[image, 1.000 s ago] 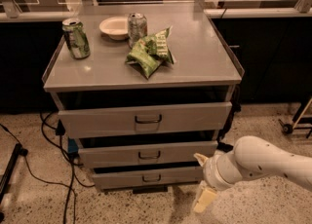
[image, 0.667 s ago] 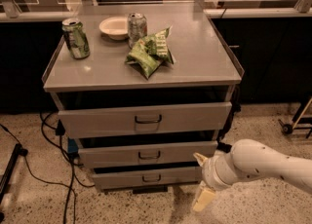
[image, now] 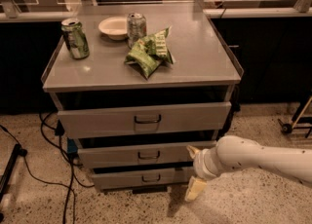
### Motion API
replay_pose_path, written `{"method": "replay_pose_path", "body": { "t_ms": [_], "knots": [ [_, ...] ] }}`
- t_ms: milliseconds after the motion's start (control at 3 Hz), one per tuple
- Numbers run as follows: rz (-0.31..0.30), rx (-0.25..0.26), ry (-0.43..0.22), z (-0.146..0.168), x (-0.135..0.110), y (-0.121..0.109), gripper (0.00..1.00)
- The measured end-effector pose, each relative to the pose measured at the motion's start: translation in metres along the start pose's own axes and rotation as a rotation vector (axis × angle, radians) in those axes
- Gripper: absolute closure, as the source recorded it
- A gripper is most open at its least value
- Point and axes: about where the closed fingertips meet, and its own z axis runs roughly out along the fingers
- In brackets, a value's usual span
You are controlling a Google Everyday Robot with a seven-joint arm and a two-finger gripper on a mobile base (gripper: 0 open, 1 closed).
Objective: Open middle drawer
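Observation:
The middle drawer (image: 107, 156) is the second of three grey drawer fronts on the metal cabinet, with a small dark bar handle (image: 148, 155) at its centre. It stands a little out from the cabinet, as do the other two. My gripper (image: 194, 170) is at the right end of the middle and bottom drawer fronts, to the right of the handle. It is open and holds nothing. One cream fingertip (image: 193, 150) sits at the middle drawer's right end, the other (image: 195, 189) hangs lower, near the floor. My white arm (image: 263, 157) reaches in from the right.
The cabinet top (image: 204, 57) holds a green can (image: 75, 38), a silver can (image: 136, 24), a white bowl (image: 113, 27) and green chip bags (image: 148, 51). The top drawer (image: 97, 120) and bottom drawer (image: 117, 178) flank the middle one. Cables (image: 51, 169) lie on the floor at the left.
My gripper has moved slightly left and down, closer to the right end of the middle drawer. The drawers have not moved.

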Motion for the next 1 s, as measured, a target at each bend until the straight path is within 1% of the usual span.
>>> {"method": "replay_pose_path", "body": {
  "t_ms": [333,1000],
  "knots": [
    [-0.022,0.011,0.028,0.026,0.007,-0.030,0.00],
    [-0.032,0.022,0.048,0.055,0.016,-0.067,0.00]
  ]
}}
